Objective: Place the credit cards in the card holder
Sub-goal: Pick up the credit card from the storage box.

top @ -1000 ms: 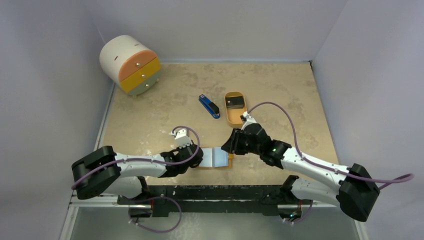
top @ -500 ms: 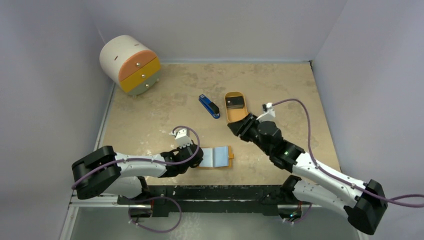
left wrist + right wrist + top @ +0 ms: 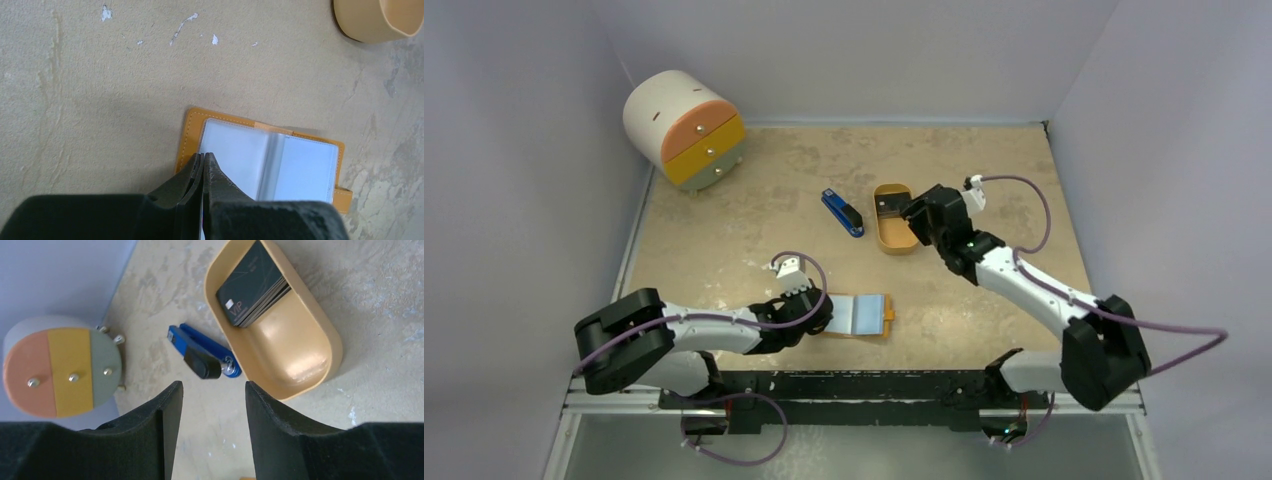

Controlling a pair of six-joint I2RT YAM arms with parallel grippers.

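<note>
The card holder [image 3: 861, 315] [image 3: 280, 165] lies open near the table's front edge, an orange wallet with its clear sleeves facing up. My left gripper [image 3: 822, 320] [image 3: 204, 156] is shut, and its tips rest on the wallet's left edge. The credit cards [image 3: 252, 285] are a dark stack lying in the far end of an oval orange tray [image 3: 894, 240] [image 3: 290, 347]. In the top view most of the credit cards [image 3: 888, 204] shows. My right gripper [image 3: 912, 212] [image 3: 212, 387] hangs open above the tray's right side with nothing between its fingers.
A blue-and-black stapler [image 3: 842, 213] [image 3: 202, 352] lies just left of the tray. A round white drawer unit [image 3: 686, 128] [image 3: 62, 367] with orange, yellow and grey fronts stands at the back left corner. Walls close the table on three sides.
My right arm has swung from the card holder's right edge back to the tray, and its jaws have opened wider. The left gripper and the card holder have stayed put.
</note>
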